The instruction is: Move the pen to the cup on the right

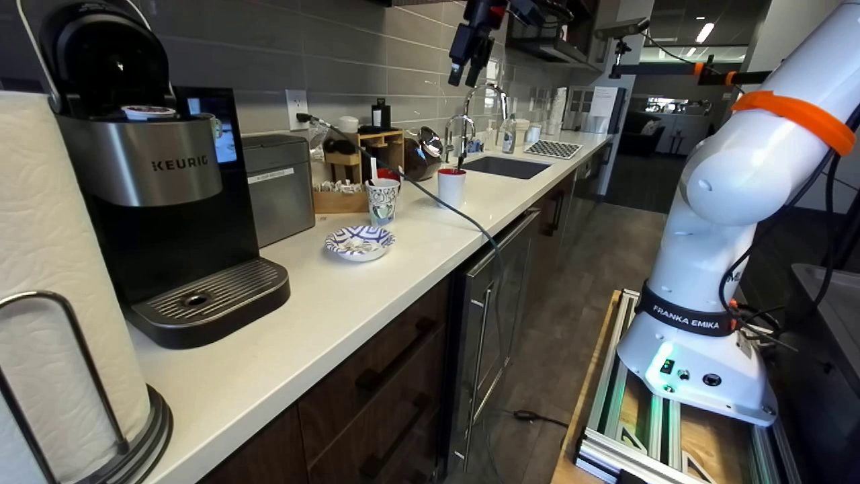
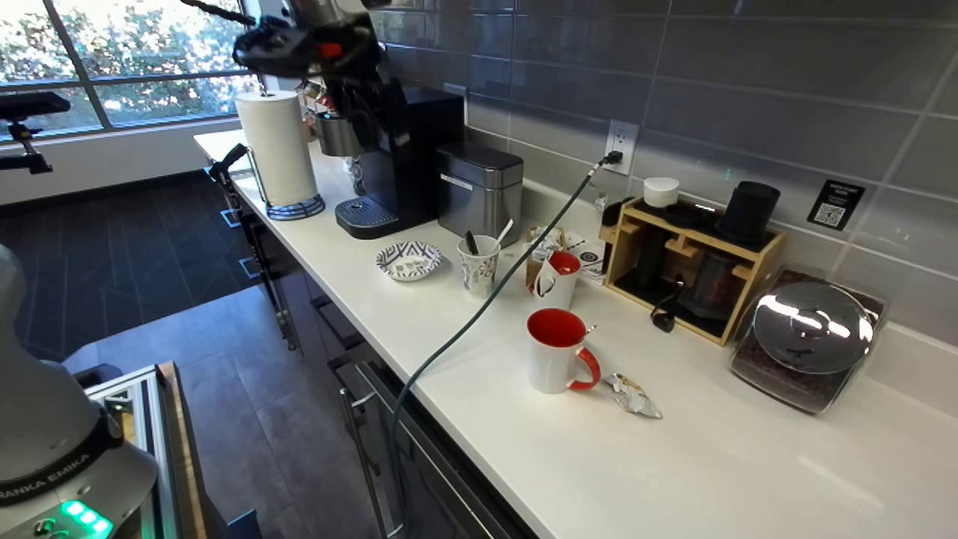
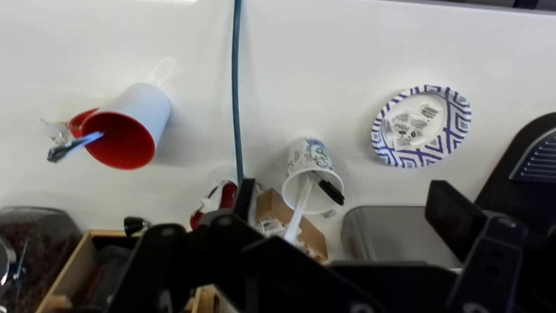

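in an exterior view, robotiq gripper (image 1: 465, 74) hangs well above the counter (image 1: 336, 289), no object seen in it. in an exterior view, black marker pen (image 2: 471, 242) leans in the patterned paper cup (image 2: 477, 275); white mug with red handle (image 2: 550, 368) stands to its right, most likely the target. another red-lined cup (image 2: 557, 293) sits toward the counter's far side, don't mix them up. wrist view (scene's right is at picture left): fingers (image 3: 454, 217) spread wide, nothing pinched; pen's dark end pokes past the paper cup's rim, white stick (image 3: 300, 208) beside it. step in hand looks like reaching for the pen. to do it well: center over the pen, drop slow, take only the dark end, leave the white stick, don't press the paper cup, it may tip. then pull up along the pen's lean till clear, pass above the teal cable (image 3: 235, 78) lying between paper cup and mug, lower in beside the metal utensil (image 3: 78, 144).
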Controlling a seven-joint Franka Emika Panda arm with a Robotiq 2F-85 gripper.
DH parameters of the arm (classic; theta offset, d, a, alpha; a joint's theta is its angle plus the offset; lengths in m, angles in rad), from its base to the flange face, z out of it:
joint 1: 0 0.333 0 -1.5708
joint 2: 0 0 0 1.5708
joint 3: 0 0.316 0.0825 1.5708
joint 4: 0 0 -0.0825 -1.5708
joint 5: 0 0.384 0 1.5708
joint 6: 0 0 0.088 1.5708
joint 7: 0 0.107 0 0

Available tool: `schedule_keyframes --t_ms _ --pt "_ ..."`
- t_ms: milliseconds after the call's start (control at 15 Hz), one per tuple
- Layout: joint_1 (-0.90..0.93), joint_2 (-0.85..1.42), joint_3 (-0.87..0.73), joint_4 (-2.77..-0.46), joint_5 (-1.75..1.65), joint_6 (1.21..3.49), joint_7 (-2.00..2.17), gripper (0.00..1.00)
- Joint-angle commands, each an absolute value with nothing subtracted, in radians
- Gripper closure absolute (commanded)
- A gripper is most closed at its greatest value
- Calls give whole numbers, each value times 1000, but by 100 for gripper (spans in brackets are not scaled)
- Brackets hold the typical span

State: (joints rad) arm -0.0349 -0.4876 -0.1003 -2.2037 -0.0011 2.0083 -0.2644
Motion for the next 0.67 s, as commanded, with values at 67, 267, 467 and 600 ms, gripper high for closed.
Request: schedule_keyframes --t_ms 67,267,467,600 --pt "-26 -517 65 -2142 -130 2002 -83 0" --pt "-14 -514 129 -2134 -263 2055 -88 0" --pt "15 -474 139 -2114 -360 2070 -176 0" --pt "34 -450 134 -2100 -386 2058 -225 0"
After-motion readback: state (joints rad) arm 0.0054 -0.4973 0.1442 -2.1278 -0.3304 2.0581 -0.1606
